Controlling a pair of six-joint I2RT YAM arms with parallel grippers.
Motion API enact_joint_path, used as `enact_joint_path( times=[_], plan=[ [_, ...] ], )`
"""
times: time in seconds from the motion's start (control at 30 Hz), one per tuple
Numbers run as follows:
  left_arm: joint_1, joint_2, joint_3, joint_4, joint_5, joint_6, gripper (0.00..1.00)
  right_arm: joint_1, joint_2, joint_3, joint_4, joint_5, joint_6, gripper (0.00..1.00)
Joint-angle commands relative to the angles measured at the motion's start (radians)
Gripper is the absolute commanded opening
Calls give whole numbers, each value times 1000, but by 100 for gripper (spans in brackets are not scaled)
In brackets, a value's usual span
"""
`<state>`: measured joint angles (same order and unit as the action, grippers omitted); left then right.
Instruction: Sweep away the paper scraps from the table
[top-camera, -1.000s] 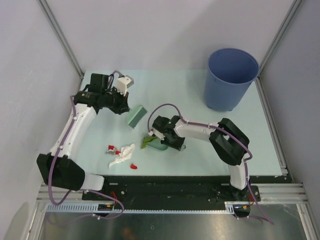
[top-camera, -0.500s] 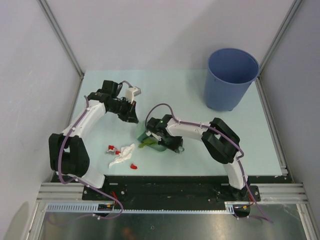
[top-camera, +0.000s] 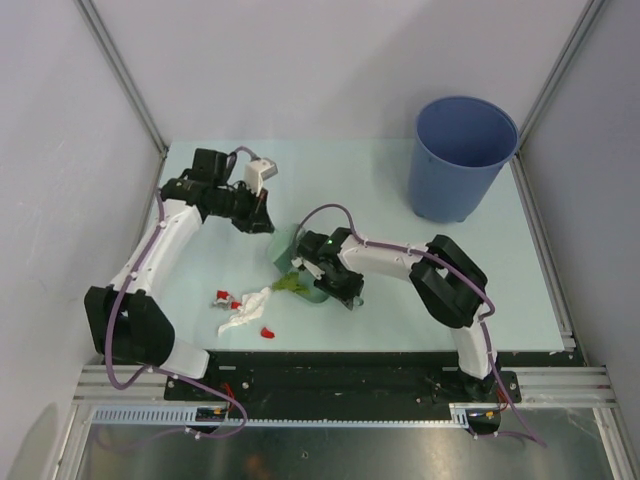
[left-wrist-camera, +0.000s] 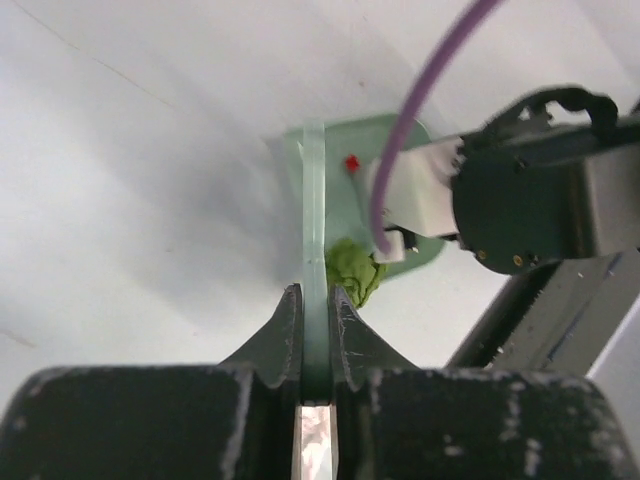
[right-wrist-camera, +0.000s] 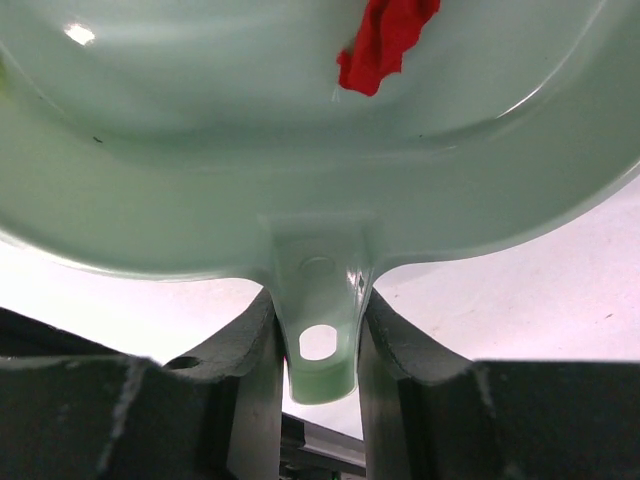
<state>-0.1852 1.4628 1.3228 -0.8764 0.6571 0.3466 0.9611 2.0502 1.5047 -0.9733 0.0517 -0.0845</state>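
- White crumple (top-camera: 245, 308) and red bits (top-camera: 222, 297) lie on the table (top-camera: 380, 180) near its front edge.
- My left gripper (left-wrist-camera: 316, 300) is clamped tight on the brush (left-wrist-camera: 314, 190), beside a green scrap (left-wrist-camera: 352, 272).
- My right gripper (right-wrist-camera: 318, 315) pinches the dustpan (right-wrist-camera: 200, 200) handle; a red scrap (right-wrist-camera: 385, 40) sits inside.

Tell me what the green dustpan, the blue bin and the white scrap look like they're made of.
Dustpan: likely moulded plastic, pale green and glossy; it shows a bright highlight and a moulded tab with a hang hole.
Blue bin: probably plastic, smooth, duller sheen; seamless tapered wall.
White scrap: paper or tissue, matte; crumpled with sharp creases.
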Motion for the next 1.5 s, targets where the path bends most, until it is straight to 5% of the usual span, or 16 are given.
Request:
enact_joint_path(
  times=[0.0,0.43,0.73,0.97,1.2,1.47],
  plan=[
    [23,-27,134,-1,-56,-4,0,31,-58,-54,25,-1,9,0],
    [89,-122,133,-3,-140,32,0,27,-64,-58,41,-16,20,0],
    [141,16,127,10,-402,-12,0,36,-12,-9,-97,54,65,0],
    [104,106,24,11,-144,3,0,44,74,122,-142,60,63,0],
    [49,0,10,-39,161,31,0,12,159,235,-102,11,42,0],
    [39,-107,67,-62,58,31,0,-12,19,126,39,-116,37,0]
  ],
)
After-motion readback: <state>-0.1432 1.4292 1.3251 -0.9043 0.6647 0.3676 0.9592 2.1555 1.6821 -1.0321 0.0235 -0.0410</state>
